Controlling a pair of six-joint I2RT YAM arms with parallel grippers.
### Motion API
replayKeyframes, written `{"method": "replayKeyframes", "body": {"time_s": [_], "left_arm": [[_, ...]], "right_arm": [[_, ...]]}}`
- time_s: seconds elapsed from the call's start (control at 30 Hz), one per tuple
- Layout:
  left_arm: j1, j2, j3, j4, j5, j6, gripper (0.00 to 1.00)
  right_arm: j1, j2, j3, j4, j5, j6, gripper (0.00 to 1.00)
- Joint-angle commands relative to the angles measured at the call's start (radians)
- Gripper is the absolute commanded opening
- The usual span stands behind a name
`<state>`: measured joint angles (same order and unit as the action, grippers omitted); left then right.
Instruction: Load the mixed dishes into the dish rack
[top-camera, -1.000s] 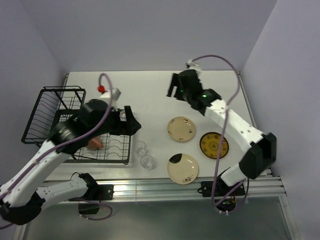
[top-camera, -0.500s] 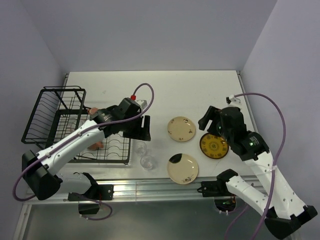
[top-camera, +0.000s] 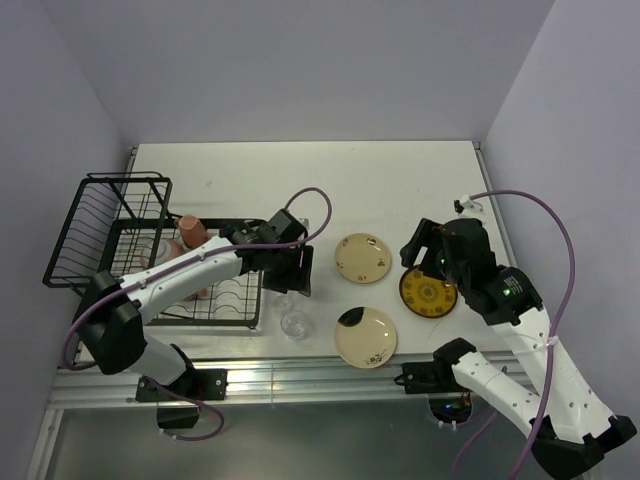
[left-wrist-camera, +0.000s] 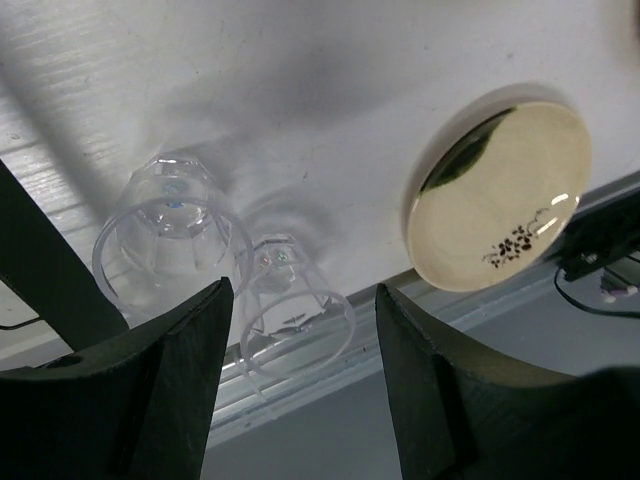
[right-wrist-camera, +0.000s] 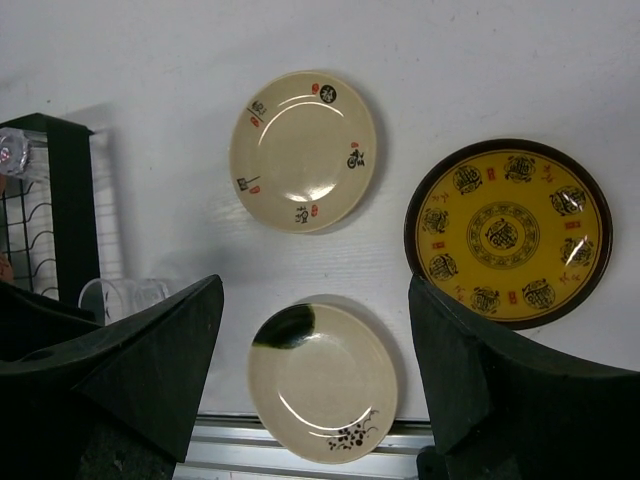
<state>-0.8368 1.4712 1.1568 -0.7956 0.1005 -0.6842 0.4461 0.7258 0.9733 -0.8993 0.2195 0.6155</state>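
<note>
The black wire dish rack (top-camera: 105, 235) stands at the left. A pink mug (top-camera: 192, 230) sits in it; a second mug and the dark bowl are hidden. My left gripper (top-camera: 297, 270) is open and empty, hovering above two clear glasses (top-camera: 283, 297) (top-camera: 294, 323) beside the rack. In the left wrist view the glasses (left-wrist-camera: 172, 240) (left-wrist-camera: 295, 320) lie just beyond my open gripper (left-wrist-camera: 305, 400). My right gripper (top-camera: 418, 243) is open and empty above the plates: two cream ones (right-wrist-camera: 303, 150) (right-wrist-camera: 322, 382) and the yellow-and-dark one (right-wrist-camera: 508, 232).
The three plates lie flat on the white table at centre right: cream (top-camera: 362, 258), yellow (top-camera: 428, 291), cream (top-camera: 365, 337) near the front edge. The metal rail (top-camera: 330, 375) runs along that edge. The rack's corner post (right-wrist-camera: 75, 200) shows in the right wrist view.
My left arm has swung right, from over the rack to above the glasses, uncovering the pink mug. My right arm has pulled back from the far table to above the plates.
</note>
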Motion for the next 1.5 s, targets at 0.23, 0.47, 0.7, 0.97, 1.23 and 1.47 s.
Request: {"method": "replayKeyframes", "body": {"time_s": [0.23, 0.47, 0.7, 0.97, 1.23, 1.47], "left_arm": [[-0.016, 0.069, -0.019, 0.071, -0.131, -0.052, 0.64], [-0.016, 0.152, -0.02, 0.108, -0.133, -0.066, 0.61], [-0.016, 0.187, -0.032, 0.124, -0.131, -0.055, 0.32], [0.001, 0.17, 0.164, 0.059, -0.121, -0.023, 0.0], [0.117, -0.083, 0.258, 0.35, 0.166, -0.098, 0.0], [0.137, -0.386, -0.041, 0.832, 0.186, -0.299, 0.0]], "right_arm": [[-0.004, -0.028, 0.042, -0.003, 0.041, -0.037, 0.82], [-0.004, -0.065, 0.036, -0.012, 0.064, -0.049, 0.82], [-0.004, -0.08, 0.028, -0.018, 0.073, -0.048, 0.82], [-0.009, 0.012, 0.054, 0.013, -0.188, -0.039, 0.83], [-0.047, 0.09, 0.056, 0.209, -0.649, 0.095, 0.83], [-0.101, 0.123, -0.097, 0.664, -0.934, 0.456, 0.82]]}}
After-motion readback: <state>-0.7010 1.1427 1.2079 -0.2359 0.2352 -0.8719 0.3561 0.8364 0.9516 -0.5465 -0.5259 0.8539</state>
